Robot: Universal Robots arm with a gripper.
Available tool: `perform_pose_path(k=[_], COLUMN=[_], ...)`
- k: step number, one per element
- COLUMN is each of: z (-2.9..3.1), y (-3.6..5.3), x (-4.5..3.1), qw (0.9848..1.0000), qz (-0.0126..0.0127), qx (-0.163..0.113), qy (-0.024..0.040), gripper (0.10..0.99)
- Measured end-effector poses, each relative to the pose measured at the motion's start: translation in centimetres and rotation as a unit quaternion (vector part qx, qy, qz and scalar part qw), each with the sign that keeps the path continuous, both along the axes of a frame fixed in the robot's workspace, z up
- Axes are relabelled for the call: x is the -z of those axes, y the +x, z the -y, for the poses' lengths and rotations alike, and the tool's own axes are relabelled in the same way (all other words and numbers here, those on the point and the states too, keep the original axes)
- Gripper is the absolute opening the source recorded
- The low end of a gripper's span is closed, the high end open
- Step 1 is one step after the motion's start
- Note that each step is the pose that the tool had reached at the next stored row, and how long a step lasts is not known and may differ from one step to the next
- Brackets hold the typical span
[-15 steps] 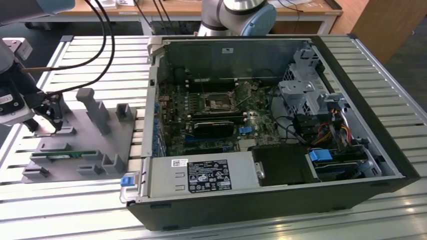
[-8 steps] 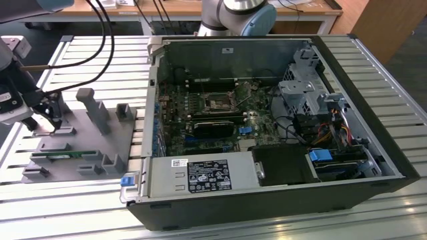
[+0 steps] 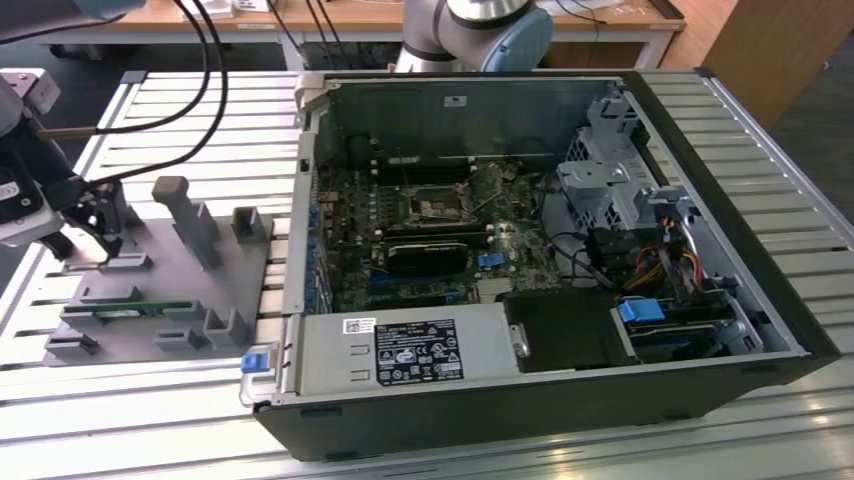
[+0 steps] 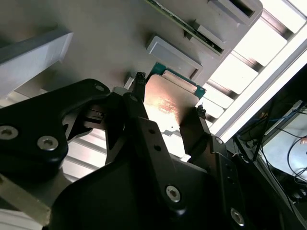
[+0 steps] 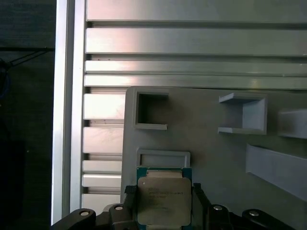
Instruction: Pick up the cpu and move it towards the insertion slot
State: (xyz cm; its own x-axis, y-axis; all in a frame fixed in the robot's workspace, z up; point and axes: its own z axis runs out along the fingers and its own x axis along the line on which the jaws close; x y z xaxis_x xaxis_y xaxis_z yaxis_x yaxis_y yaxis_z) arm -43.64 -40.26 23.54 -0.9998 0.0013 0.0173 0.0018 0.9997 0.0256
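Note:
The cpu (image 5: 164, 200) is a flat square chip with a silvery top and a green rim. It sits between the two black fingers of my gripper (image 5: 162, 189), which press on its opposite edges, so the gripper is shut on it. The second wrist view shows the cpu (image 4: 169, 103) and the gripper (image 4: 170, 95) the same way, just over the grey fixture (image 4: 72, 72). In the exterior view the gripper (image 3: 96, 240) hangs low over the fixture's (image 3: 187, 290) end at that view's left. The insertion slot (image 3: 438, 205), a shiny square frame, lies on the motherboard inside the open computer case (image 3: 747, 300).
Grey uprights (image 3: 187, 220) and small recesses (image 5: 151, 111) rise from the fixture near the gripper. A green memory stick (image 3: 127, 310) stands in the fixture's near side. The case wall (image 3: 304, 200) stands between the fixture and the motherboard. Cables (image 3: 200, 100) hang above the slatted table.

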Motion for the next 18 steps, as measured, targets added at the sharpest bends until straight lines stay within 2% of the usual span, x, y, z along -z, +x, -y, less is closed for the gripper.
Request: perform_pose_path(k=[18], z=[-0.04], y=[0.00], x=[-0.99], qw=[1.0000], qz=[0.0000], qx=[0.000], qy=[0.0000], gripper=[0.541])
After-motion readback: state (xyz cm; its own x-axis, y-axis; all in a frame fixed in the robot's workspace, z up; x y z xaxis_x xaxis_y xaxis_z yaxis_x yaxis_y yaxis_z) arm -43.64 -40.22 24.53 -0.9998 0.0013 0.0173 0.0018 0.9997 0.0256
